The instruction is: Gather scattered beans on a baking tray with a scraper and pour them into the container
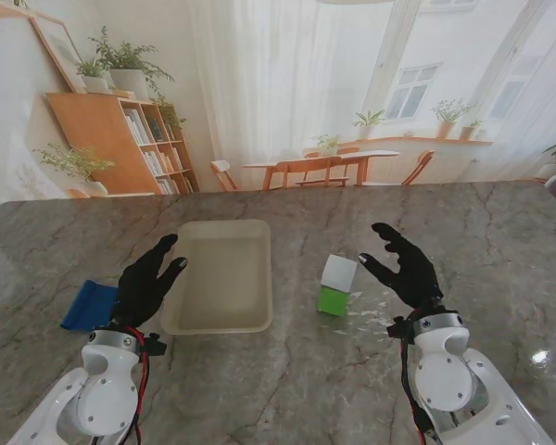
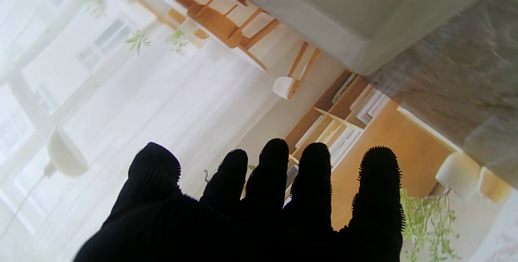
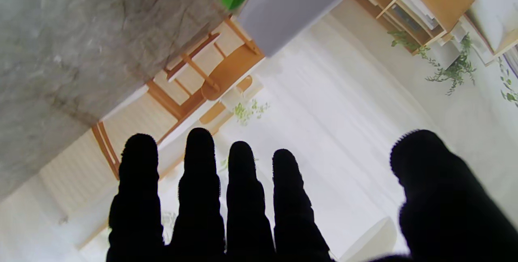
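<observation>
Blue scraper (image 1: 90,305) sits lower left of frame, just outside my left hand (image 1: 146,283); both hands spread, empty; right hand (image 1: 403,267) far off.

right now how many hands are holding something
0. The left hand hovers open between the blue scraper and the baking tray; the right hand hovers open right of the green-and-white container.
</observation>
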Robot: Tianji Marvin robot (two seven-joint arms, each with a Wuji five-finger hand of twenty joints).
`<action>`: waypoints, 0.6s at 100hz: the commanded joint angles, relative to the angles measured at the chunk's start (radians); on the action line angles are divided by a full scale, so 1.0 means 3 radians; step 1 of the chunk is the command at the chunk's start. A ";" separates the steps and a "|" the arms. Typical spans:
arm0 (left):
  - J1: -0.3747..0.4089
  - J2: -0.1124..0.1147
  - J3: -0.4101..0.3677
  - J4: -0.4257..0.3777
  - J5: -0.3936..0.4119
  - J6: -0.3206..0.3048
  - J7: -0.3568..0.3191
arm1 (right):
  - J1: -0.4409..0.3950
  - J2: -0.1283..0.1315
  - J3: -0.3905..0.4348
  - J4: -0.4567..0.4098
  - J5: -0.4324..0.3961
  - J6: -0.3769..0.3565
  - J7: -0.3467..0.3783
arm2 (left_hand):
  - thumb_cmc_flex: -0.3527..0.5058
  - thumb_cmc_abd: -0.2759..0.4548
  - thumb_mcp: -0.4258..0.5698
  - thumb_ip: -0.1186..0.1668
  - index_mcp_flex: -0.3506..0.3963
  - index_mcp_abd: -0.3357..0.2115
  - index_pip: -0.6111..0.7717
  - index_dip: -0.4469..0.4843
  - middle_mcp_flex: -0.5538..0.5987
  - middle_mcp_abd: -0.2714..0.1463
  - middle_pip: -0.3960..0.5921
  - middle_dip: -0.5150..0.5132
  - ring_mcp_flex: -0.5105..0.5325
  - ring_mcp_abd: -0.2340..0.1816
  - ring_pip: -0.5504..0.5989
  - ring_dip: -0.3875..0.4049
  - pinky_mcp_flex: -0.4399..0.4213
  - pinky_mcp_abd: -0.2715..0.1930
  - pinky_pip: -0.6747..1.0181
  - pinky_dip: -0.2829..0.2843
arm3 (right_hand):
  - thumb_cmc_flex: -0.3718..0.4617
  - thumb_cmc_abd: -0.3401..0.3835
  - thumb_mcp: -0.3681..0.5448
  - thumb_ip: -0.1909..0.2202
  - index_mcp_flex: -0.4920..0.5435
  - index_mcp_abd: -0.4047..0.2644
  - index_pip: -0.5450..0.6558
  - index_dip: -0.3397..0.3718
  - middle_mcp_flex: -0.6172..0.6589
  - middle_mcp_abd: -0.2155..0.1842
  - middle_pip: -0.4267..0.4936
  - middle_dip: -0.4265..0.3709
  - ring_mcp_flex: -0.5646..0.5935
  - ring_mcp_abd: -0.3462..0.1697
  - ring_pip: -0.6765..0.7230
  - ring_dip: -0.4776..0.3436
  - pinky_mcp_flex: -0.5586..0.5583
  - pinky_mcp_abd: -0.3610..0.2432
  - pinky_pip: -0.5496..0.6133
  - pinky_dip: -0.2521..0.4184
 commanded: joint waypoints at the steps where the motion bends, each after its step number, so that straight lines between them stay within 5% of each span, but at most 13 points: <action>1: -0.0013 -0.0056 0.0039 0.0021 -0.0072 -0.0038 0.0028 | 0.0013 -0.0002 -0.0020 0.0042 -0.0019 -0.0014 0.0094 | -0.0043 -0.0033 0.0032 0.0190 0.0091 -0.0106 0.0032 0.0044 0.0060 -0.0063 -0.0012 0.0036 0.0074 0.0012 0.0042 0.0036 -0.0009 0.0093 0.0065 0.0101 | -0.0057 0.0102 -0.0076 0.0099 0.0034 -0.0075 0.0020 0.0045 0.0025 -0.0083 0.0033 0.0055 0.0046 -0.0099 0.0023 0.0055 0.0036 0.0048 0.0082 0.0094; 60: -0.0137 -0.0061 0.0080 0.0142 -0.0340 0.0030 -0.0162 | 0.0158 -0.0006 -0.0105 0.0208 0.0084 -0.0003 0.0158 | -0.0006 -0.0041 0.0032 0.0188 0.0154 -0.0108 0.0043 0.0035 0.0109 -0.0043 -0.0016 0.0043 0.0020 0.0056 0.0011 0.0079 -0.0119 0.0142 0.0032 0.0155 | -0.0017 0.0087 -0.0077 0.0099 0.0025 -0.0074 0.0036 0.0044 0.0063 -0.0102 0.0031 0.0083 0.0074 -0.0094 0.0029 0.0103 0.0076 0.0042 0.0128 0.0246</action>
